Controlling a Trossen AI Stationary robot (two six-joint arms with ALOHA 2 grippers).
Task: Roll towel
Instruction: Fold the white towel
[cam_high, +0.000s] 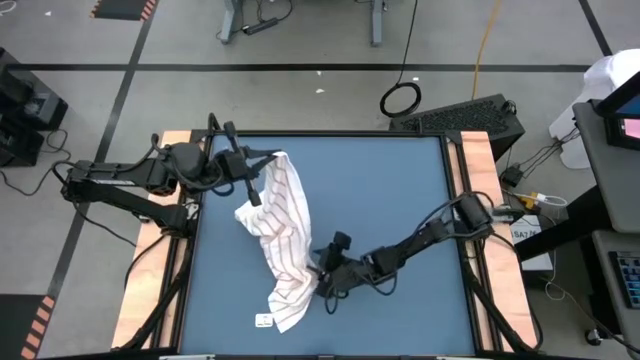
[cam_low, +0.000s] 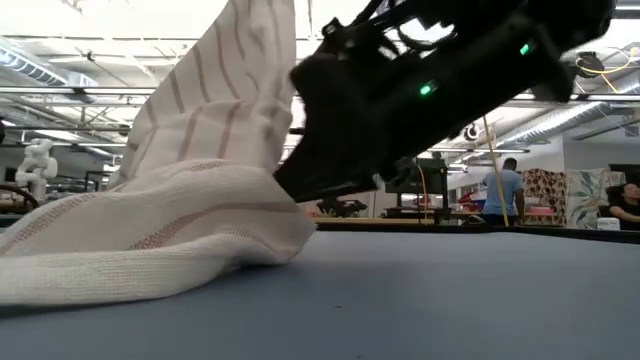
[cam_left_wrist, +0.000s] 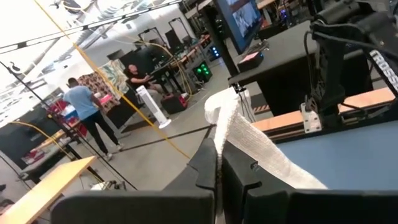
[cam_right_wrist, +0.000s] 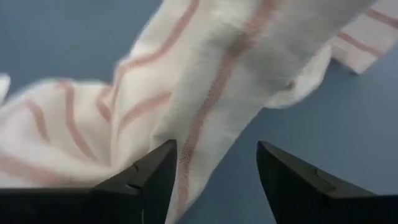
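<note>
The white towel (cam_high: 285, 235) with thin reddish stripes runs from the far left of the blue table (cam_high: 400, 200) toward its near edge. Its far end is raised, and its near end (cam_high: 288, 308) lies bunched on the table. My left gripper (cam_high: 256, 183) is shut on the raised far end, which also shows in the left wrist view (cam_left_wrist: 219, 168). My right gripper (cam_high: 322, 282) is open and low over the table, at the right side of the towel's near part. In the right wrist view (cam_right_wrist: 217, 163) a fold of the towel (cam_right_wrist: 205, 93) lies before and partly between its fingers. My left gripper pinches the towel's raised far end (cam_left_wrist: 221, 134) between its two shut fingers, coming level from the table's left side. The bunched cloth stands up past the fingertips and falls away slack toward the table. How many layers it holds, I cannot tell. My right gripper has one finger (cam_right_wrist: 146, 174) against the towel's fold. I cannot tell whether it touches the cloth.
Wooden rails (cam_high: 478, 180) run along the table's left and right sides. A small white tag (cam_high: 263, 320) lies by the towel's near end. The table's right half is bare blue. People (cam_low: 497, 190) stand in the room beyond.
</note>
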